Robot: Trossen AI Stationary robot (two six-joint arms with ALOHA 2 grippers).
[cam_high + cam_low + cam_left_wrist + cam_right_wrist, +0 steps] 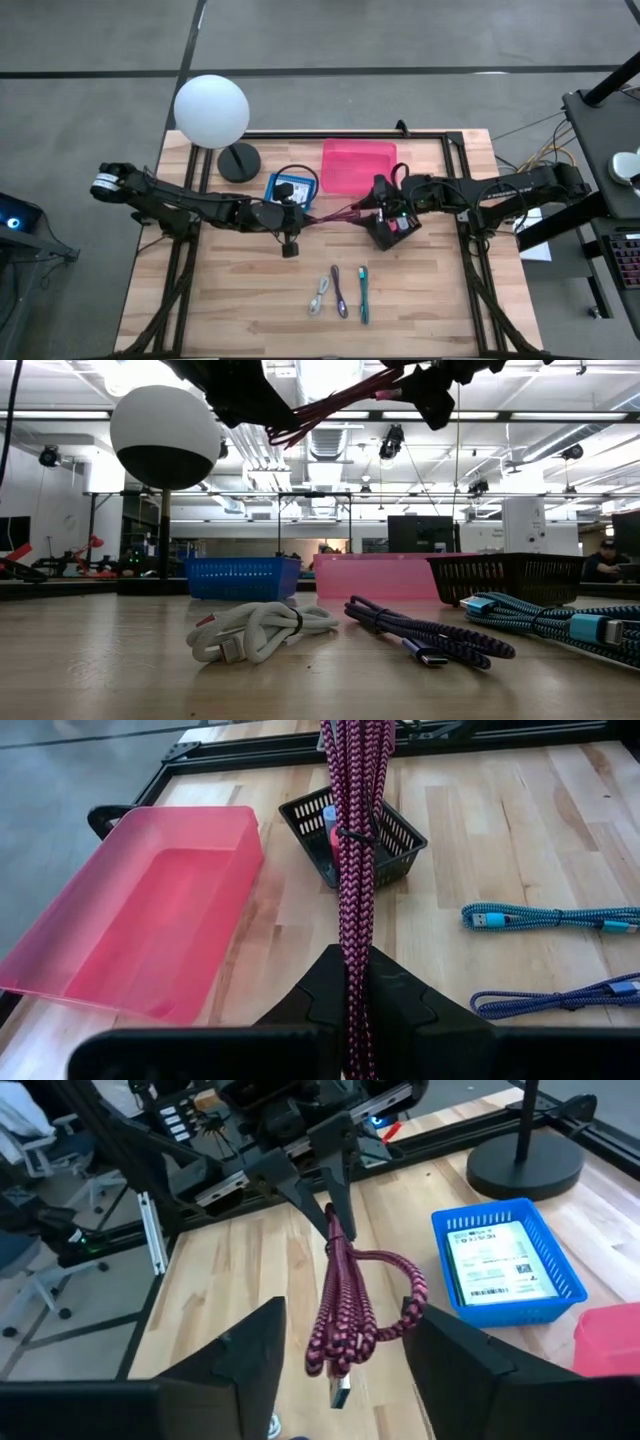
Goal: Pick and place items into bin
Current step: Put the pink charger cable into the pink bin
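Observation:
A maroon braided cable (338,212), bundled with a black tie, hangs in the air between my two grippers. My left gripper (357,975) is shut on it. My right gripper (350,1370) is open; its fingers stand on either side of the cable's plug end (340,1390) without touching it. A white cable (319,295), a purple cable (340,290) and a teal cable (364,293) lie side by side near the table's near edge. The black basket (400,850) holds small pieces, one of them pink. My left gripper pinches the maroon cable bundle (356,945) between its two fingers, several strands together. The fingers lie along the bundle. In the right wrist view the pinch (333,1215) is at one end, and the bundle is lifted clear of the table and droops to its plug end.
Pink bin (358,165) and blue bin (292,188) sit toward the far edge; the blue one holds a printed card. The black basket (395,235) is under my right gripper. A white globe lamp (212,110) on a black base stands far left. Bare wood lies left and right of the three cables.

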